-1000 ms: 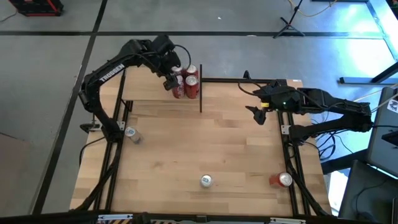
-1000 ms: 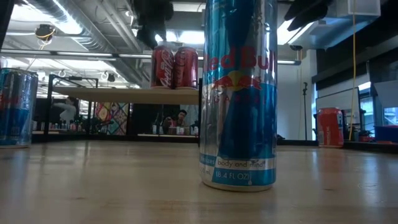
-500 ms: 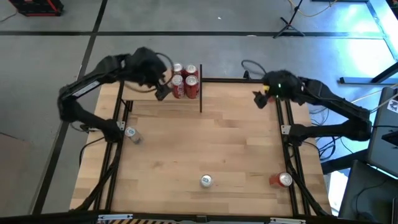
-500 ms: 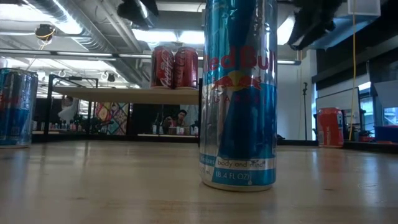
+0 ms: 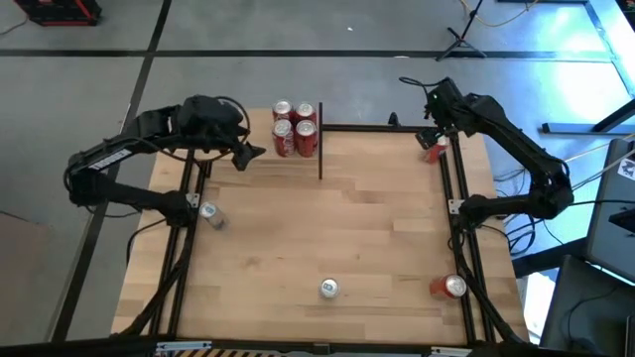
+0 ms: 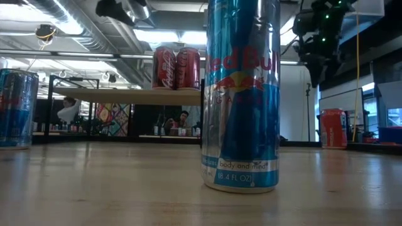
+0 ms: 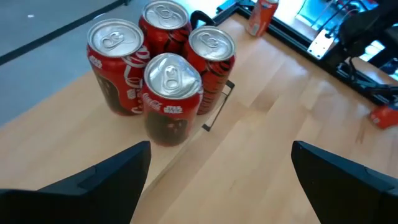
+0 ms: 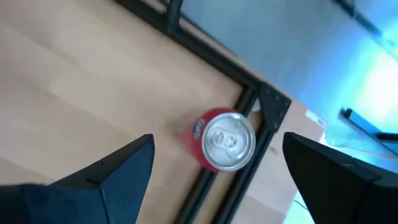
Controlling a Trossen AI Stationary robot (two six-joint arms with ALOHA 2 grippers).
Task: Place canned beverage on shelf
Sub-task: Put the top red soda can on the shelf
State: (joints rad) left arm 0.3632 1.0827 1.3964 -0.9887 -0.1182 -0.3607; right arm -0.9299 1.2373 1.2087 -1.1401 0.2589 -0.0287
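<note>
Four red cans are seen on the shelf. Left tool is released, empty, beside them. Right tool, spread and empty, is best centred over the corner can before descent.

A light wooden worktop stands on grey floor. At 11 o'clock lies a red crate, at 1 o'clock a tripod stand, at 4 o'clock a dark screen. Beyond, a person sits.
</note>
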